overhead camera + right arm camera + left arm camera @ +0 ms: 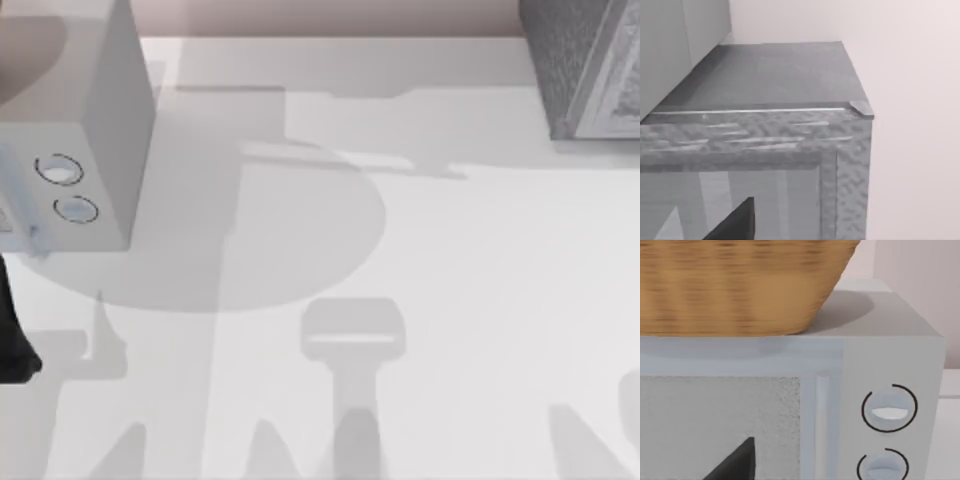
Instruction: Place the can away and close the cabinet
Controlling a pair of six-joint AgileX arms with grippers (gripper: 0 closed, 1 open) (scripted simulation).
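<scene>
Clearly speckled dark grey cabinet [575, 60], paler framed front

Cabinet [585, 70] seen at far right corner of table in top view: big dark grey speckled box, rough-textured, upright, with paler grooved framed front panel. In right wrist view cabinet [770, 80] is seen close up, flat dark top, embossed front frame. Door state cannot be told.

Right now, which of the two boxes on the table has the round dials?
The pale grey box at the table's left: smooth, two round dials on its front. The cabinet at far right is dark, speckled and dial-free.
</scene>
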